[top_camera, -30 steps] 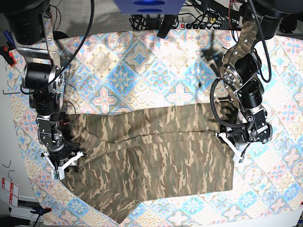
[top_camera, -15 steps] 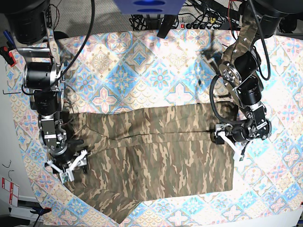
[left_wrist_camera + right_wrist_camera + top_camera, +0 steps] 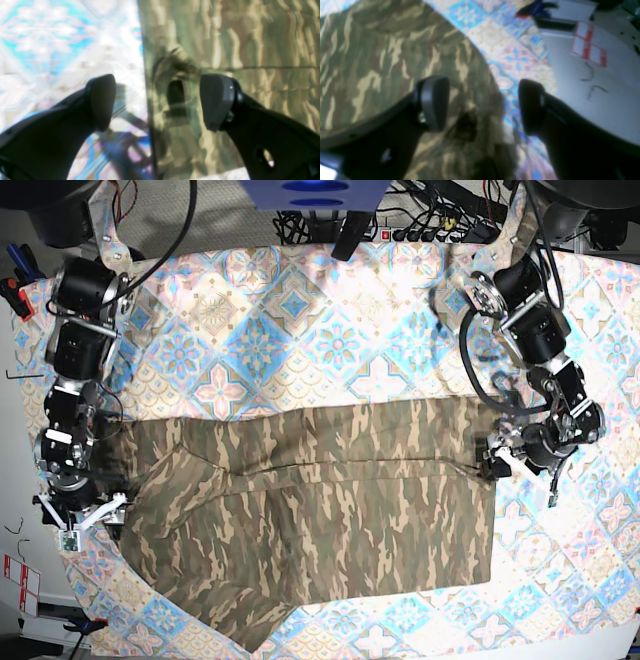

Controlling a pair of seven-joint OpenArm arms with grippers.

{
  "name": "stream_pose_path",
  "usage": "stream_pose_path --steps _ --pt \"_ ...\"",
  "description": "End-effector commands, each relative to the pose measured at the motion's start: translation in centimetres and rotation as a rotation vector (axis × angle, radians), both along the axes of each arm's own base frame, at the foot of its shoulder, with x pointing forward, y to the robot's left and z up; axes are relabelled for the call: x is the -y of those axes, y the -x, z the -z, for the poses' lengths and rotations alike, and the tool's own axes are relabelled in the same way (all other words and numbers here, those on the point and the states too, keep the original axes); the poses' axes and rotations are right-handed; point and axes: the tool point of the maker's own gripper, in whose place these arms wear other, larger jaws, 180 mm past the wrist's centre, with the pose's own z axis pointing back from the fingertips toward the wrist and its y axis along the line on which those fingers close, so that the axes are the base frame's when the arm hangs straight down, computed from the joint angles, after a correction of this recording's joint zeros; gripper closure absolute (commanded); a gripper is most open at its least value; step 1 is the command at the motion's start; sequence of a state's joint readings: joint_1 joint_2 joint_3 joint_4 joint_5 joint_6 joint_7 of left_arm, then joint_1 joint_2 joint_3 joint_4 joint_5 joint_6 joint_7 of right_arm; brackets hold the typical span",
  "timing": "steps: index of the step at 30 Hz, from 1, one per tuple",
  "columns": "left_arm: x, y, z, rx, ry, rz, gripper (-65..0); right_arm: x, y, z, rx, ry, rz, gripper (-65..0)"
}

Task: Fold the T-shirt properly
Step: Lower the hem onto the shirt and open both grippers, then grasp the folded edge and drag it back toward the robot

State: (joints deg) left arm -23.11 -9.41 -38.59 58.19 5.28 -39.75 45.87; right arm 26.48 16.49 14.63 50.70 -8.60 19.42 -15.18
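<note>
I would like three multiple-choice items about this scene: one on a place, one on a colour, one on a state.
1. Where is the left hand?
A. at the shirt's edge, on the base view's right
B. above the shirt's middle
C. off the table

2. Which colours does the cloth under the soft camouflage T-shirt show?
A. plain grey
B. blue, pink and cream
C. red and black

3. What is the state of the right hand?
A. shut on the shirt
B. shut on nothing
C. open

Answers:
1. A, since the base view shows it at the shirt's right edge, and the left wrist view shows that edge between its fingers.
2. B, since tiles of these colours surround the shirt.
3. C, since the right wrist view shows a wide gap between its fingers, holding nothing.
</note>
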Motion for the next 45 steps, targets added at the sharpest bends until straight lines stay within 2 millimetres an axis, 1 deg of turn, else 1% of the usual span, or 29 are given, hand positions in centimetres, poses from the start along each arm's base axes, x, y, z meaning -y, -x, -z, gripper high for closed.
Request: stream_pose_path --steps 1,2,4,6,7,10,14,16,21,23,25,29,32,38,40,41,42,45 --pt "-0.9 -0.8 -1.8 0.045 -0.038 0.003 -52.6 2.3 0.0 -1.9 0.029 0.026 0.041 -47.1" --pt "-0.7 -0.3 -1.7 0.033 -0.057 0.021 -52.6 3.0 0.5 -1.4 0.006 0.023 0.058 -48.2" --pt "0.0 0.5 -0.8 0.002 -0.077 0.058 -52.6 3.5 1.1 -0.7 -0.029 0.012 0.079 -49.3" --pt "0.2 1.2 -0.1 -0.015 -0.080 0.066 -52.6 4.2 2.8 1.1 -0.086 0.000 0.107 -49.5" --pt "0.2 1.4 0.1 -0.020 -0.079 0.066 -52.6 4.5 3.6 1.9 -0.105 -0.006 0.119 -49.5" --pt "0.2 1.6 0.3 -0.025 -0.079 0.067 -52.5 4.8 4.8 3.0 -0.129 -0.009 0.128 -49.6" --pt "0.2 1.7 0.3 -0.030 -0.084 0.068 -52.4 4.8 6.5 4.8 -0.172 -0.010 0.132 -49.7" --pt "0.2 1.7 0.3 -0.030 -0.084 0.068 -52.3 4.6 7.2 5.9 -0.199 -0.020 0.132 -49.7" --pt "0.2 1.6 0.3 -0.029 -0.084 0.069 -52.3 3.6 9.3 10.4 -0.274 -0.096 0.140 -49.7" --pt "0.2 1.5 0.2 -0.027 -0.084 0.069 -52.3 3.2 10.0 11.9 -0.290 -0.123 0.142 -49.7" --pt "0.2 1.5 0.2 -0.026 -0.084 0.069 -52.3 2.5 9.5 12.5 -0.292 -0.155 0.142 -49.7" --pt "0.2 1.3 0.0 -0.020 -0.085 0.069 -52.6 0.6 9.8 13.7 -0.308 -0.229 0.089 -49.5" --pt "0.3 0.8 -0.3 -0.012 -0.080 0.069 -52.6 0.5 9.7 13.7 -0.303 -0.234 0.082 -49.5" --pt "1.7 1.7 2.3 -0.081 -0.013 0.079 -52.6 0.4 9.8 13.8 -0.312 -0.231 0.077 -49.5" --pt "3.0 2.0 3.0 -0.094 0.011 0.089 -52.6 0.3 9.9 13.9 -0.317 -0.232 0.076 -49.5" --pt "3.5 2.3 3.4 -0.103 0.017 0.095 -52.6 0.3 9.9 14.0 -0.318 -0.233 0.076 -49.5" --pt "3.9 3.2 4.2 -0.123 0.024 0.097 -52.6 0.3 9.9 14.0 -0.318 -0.234 0.073 -49.5" --pt "4.3 4.1 5.0 -0.141 0.040 0.098 -52.2 0.1 10.1 14.2 -0.335 -0.235 0.070 -49.5"
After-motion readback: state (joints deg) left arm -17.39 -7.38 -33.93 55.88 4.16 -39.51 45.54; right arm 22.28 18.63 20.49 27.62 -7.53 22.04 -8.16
